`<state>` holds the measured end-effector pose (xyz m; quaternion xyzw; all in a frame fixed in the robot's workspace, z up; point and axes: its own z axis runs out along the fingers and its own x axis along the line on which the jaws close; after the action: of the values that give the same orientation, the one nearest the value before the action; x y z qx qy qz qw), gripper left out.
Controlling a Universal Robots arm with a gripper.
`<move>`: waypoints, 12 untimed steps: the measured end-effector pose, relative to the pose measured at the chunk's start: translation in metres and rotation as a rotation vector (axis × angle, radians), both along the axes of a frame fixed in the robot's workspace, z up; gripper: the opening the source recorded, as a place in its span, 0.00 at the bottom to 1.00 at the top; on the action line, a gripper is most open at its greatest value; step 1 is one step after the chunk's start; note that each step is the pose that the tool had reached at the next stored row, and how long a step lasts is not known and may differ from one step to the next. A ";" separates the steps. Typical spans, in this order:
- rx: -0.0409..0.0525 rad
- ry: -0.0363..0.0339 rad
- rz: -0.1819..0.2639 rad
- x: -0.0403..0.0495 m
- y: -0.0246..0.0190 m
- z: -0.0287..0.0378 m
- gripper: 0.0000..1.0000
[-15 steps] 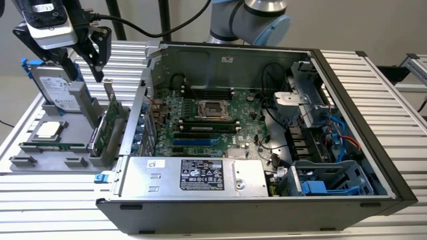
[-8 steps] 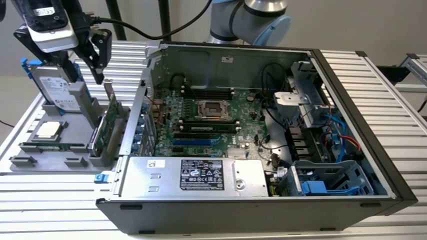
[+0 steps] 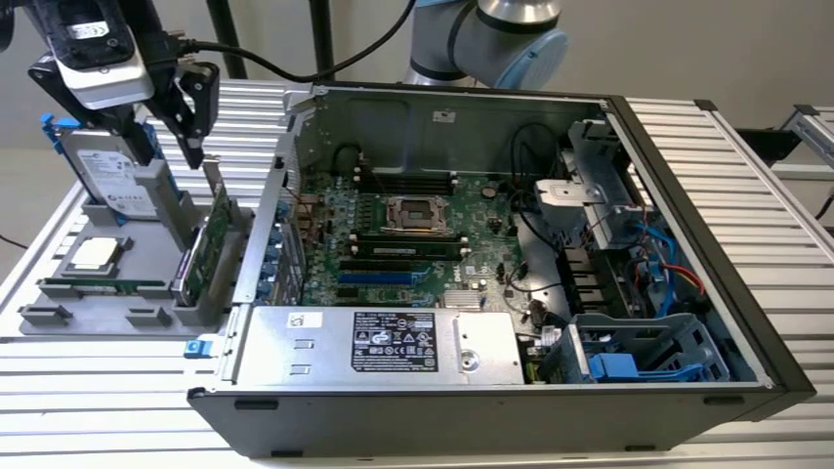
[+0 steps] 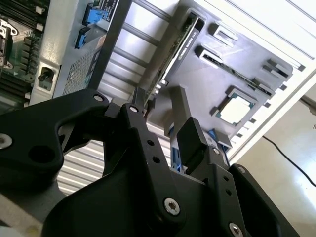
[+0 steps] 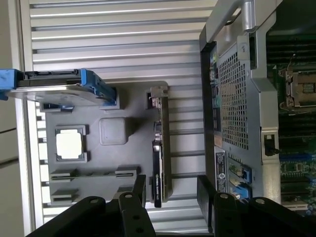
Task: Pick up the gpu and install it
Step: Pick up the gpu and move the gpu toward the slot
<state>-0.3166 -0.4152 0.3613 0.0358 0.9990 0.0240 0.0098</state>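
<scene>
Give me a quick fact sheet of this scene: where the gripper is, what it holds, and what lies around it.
gripper: open, holding nothing, hovering above the gpu
gpu: standing on edge in the grey holder, not yet picked up
also in holder: hard drive, processor chip, memory stick
computer case: open, beside the holder, towards the exterior view's right

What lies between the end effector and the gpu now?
Nothing. In the exterior view the open end effector hangs above the gpu standing in the gray tray; the gap is bare.
</scene>
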 end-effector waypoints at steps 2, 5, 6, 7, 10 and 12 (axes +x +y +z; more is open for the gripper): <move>0.0000 0.0000 0.000 0.0000 -0.0005 -0.0007 1.00; 0.0001 -0.0001 0.000 0.0001 -0.0010 -0.0021 1.00; 0.0001 -0.0001 0.000 0.0001 -0.0012 -0.0026 1.00; 0.0000 0.0000 0.000 0.0001 -0.0014 -0.0030 1.00; 0.0001 -0.0001 0.000 0.0001 -0.0019 -0.0047 1.00; 0.0000 0.0000 0.000 0.0001 -0.0024 -0.0060 1.00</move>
<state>-0.3164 -0.4176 0.3553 0.0358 0.9990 0.0240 0.0098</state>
